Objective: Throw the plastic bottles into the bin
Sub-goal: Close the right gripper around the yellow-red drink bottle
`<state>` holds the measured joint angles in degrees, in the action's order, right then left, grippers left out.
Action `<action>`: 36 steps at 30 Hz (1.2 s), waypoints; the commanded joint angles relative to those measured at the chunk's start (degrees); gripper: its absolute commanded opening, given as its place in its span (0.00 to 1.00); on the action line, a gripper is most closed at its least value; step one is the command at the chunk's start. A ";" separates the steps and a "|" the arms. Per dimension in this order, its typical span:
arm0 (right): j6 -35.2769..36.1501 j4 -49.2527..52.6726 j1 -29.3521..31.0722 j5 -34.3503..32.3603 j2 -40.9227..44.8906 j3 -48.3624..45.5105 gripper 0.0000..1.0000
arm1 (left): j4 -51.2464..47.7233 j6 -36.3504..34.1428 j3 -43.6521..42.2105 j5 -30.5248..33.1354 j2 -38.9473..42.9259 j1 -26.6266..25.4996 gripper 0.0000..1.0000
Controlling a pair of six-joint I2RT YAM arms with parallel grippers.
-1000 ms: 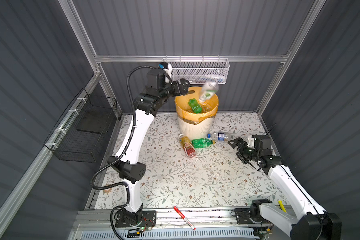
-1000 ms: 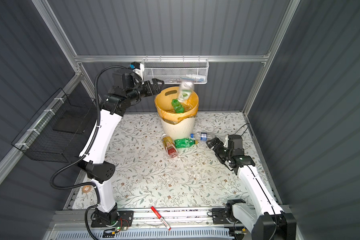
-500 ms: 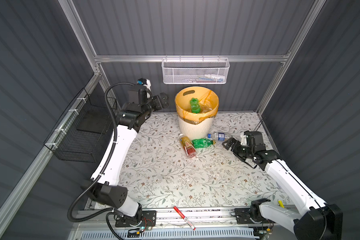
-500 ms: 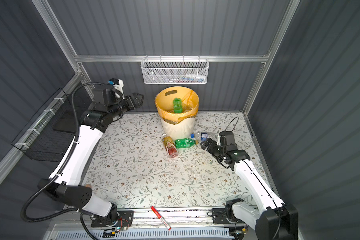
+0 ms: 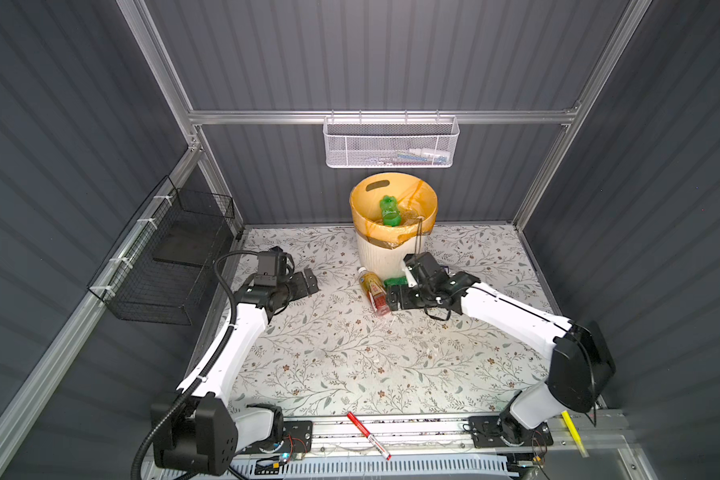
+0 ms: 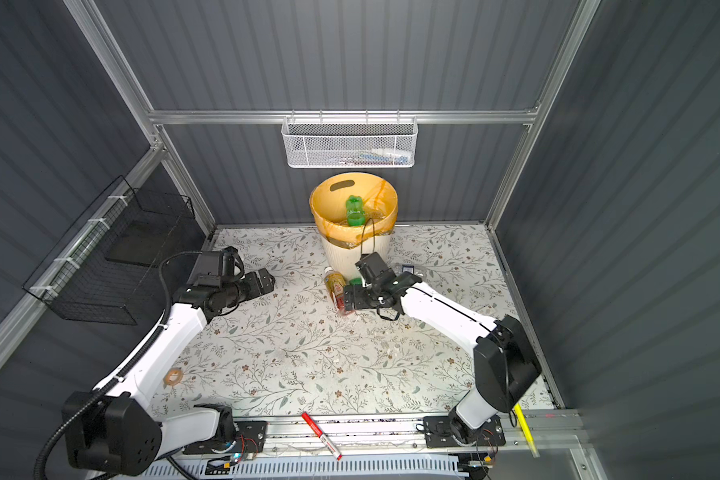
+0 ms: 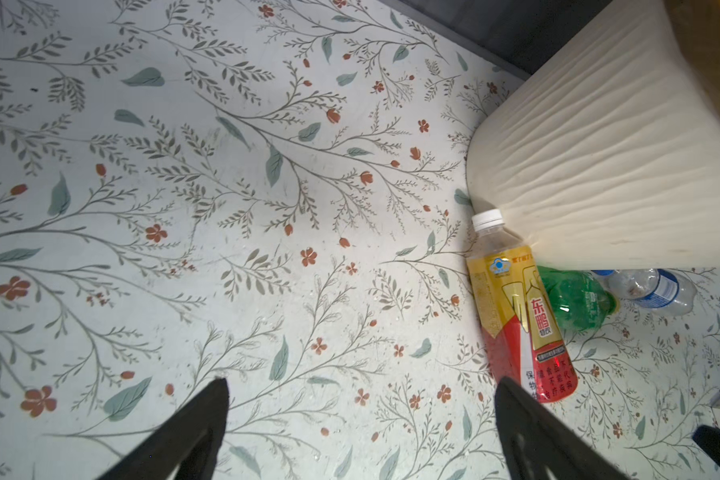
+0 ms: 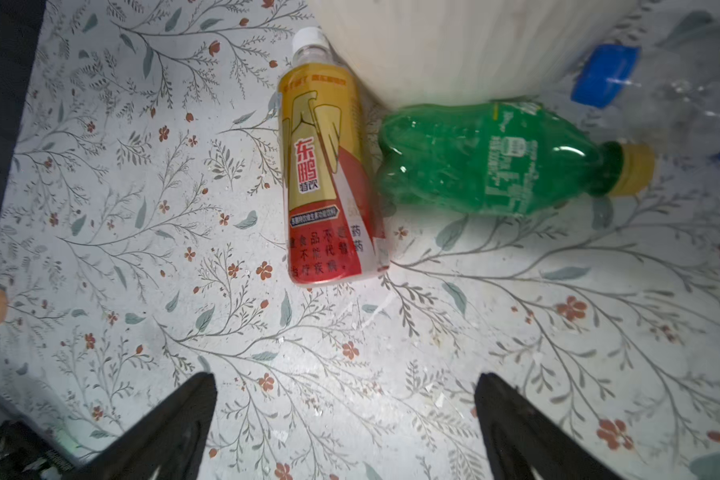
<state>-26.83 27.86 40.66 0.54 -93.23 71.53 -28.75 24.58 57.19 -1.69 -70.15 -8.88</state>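
The bin [image 5: 376, 257] [image 6: 341, 258], cream and ribbed with an orange liner, stands at the back wall with a green bottle [image 5: 388, 212] [image 6: 354, 212] inside. Three plastic bottles lie at its foot: an orange-and-red-labelled one [image 5: 373, 291] [image 7: 520, 316] [image 8: 325, 174], a green one with a yellow cap [image 8: 487, 162] [image 7: 574, 299], and a clear one with a blue cap [image 8: 682, 95] [image 7: 649, 289] [image 6: 408, 270]. My right gripper [image 5: 400, 286] [image 8: 346, 378] hangs open just above the orange and green bottles, holding nothing. My left gripper [image 5: 310, 281] [image 7: 361, 384] is open and empty, low over the floor left of them.
A white mesh basket [image 5: 391, 141] hangs on the back wall above the bin. A black wire basket [image 5: 163, 257] is on the left wall. A red marker [image 5: 368, 430] and a yellow pen [image 5: 572, 428] lie on the front rail. A tape roll [image 6: 173, 377] lies beside the left arm.
A bottle fell from the left gripper's side into the bin. The left arm then swung down from the bin to the floor. The right gripper moved left to the bottles at the bin's foot.
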 commanded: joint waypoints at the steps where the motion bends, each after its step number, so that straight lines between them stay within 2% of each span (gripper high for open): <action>1: 4.71 -0.38 1.67 -4.88 -4.44 4.42 0.98 | 2.11 -0.32 -2.56 -1.77 1.59 1.18 1.00; 11: 8.19 -1.19 3.10 -6.89 -17.48 13.59 0.93 | 3.07 -0.56 -5.97 -4.02 0.90 2.81 1.00; 14: 8.68 -1.61 3.27 -8.01 -19.77 15.07 0.89 | 3.24 -0.67 -6.21 -4.26 0.46 3.15 1.00; 28: 9.19 -4.41 4.77 -9.58 -26.24 17.55 0.78 | 4.54 -0.14 -7.95 -4.90 -0.42 3.79 1.00; 30: 8.82 -4.74 4.77 -9.33 -26.77 17.11 0.74 | 4.51 -0.14 -8.17 -4.96 -0.36 3.74 1.00; 36: 6.73 -7.27 4.84 -9.32 -25.23 13.90 0.68 | 4.76 0.08 -8.41 -5.37 -0.41 3.79 1.00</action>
<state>-18.74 21.45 45.21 -8.08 -119.09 87.20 -24.16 24.60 49.80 -6.09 -70.15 -5.52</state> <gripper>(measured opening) 0.692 0.997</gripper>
